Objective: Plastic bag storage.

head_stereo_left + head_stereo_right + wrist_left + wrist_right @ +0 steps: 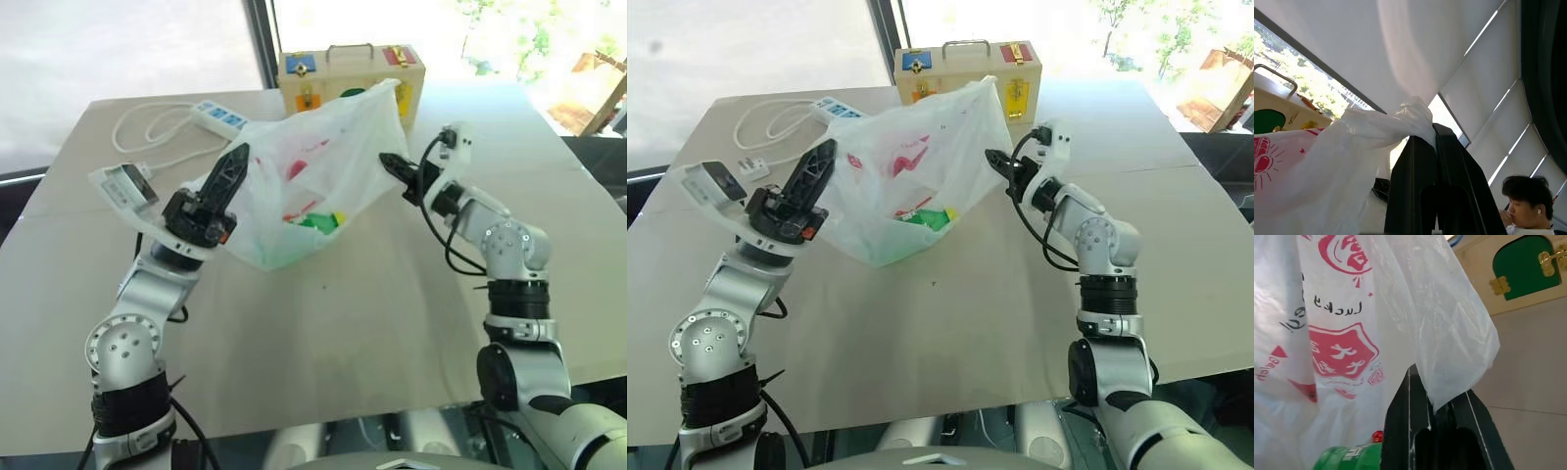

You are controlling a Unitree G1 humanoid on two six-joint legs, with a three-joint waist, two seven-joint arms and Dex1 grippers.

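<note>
The plastic bag (1342, 352) bears red print, seemingly Chinese characters, unreadable.

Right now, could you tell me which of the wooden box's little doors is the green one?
On the wooden box, the green door is the arched one with brass hardware, low on the front beside the plastic bag; the blue and red latch panels sit along the top.

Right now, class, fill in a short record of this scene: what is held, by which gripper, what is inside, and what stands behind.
held item: translucent white plastic bag with red print, lifted over the beige table
left gripper: shut on the bag's edge
right gripper: shut on the opposite edge
inside the bag: green and red items
behind: wooden box with metal handle; white power strip
</note>
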